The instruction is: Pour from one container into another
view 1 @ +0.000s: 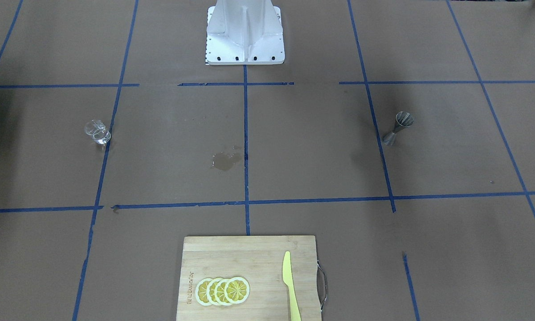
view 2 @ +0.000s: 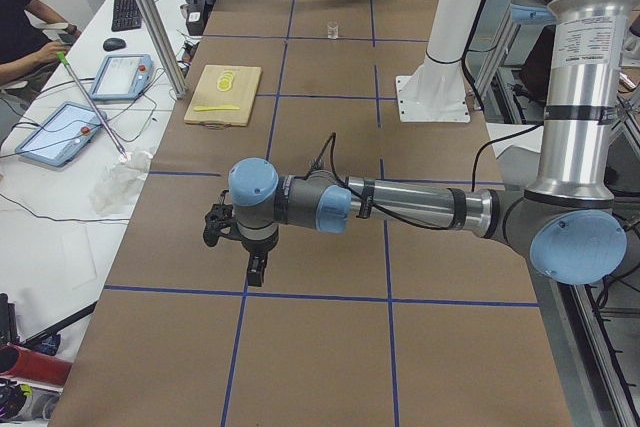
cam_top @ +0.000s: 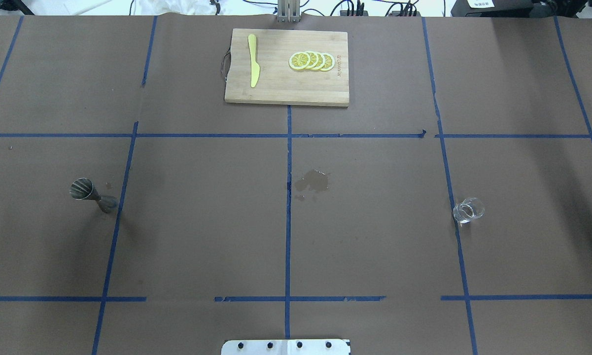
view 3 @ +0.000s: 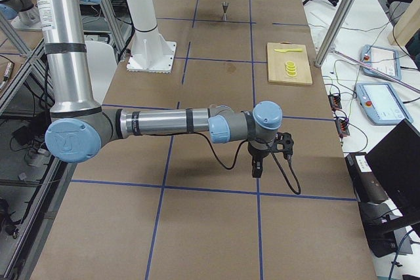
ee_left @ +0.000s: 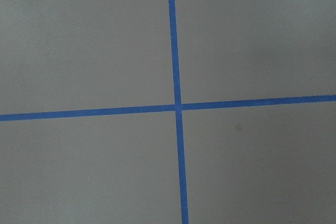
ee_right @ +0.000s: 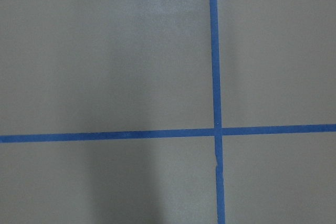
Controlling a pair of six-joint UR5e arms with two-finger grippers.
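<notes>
We've all to do: small clear glass measuring cup [cam_top: 468, 210] at three o'clock, grey steel hourglass jigger [cam_top: 91, 194] at nine, left gripper [view 2: 257, 272] and right gripper [view 3: 256, 170] well away, open or closed we cannot tell.

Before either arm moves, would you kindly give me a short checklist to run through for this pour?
1. The small clear glass measuring cup stands upright: ok.
2. The grey steel hourglass-shaped jigger stands upright: ok.
3. Liquid in the cup: cannot tell.
4. The left pincer open: cannot tell; the right pincer open: cannot tell.
5. Dry surface between them: not ok, a wet patch near the centre tape line.
6. The wooden cutting board out of the way: ok, at the far edge.
</notes>
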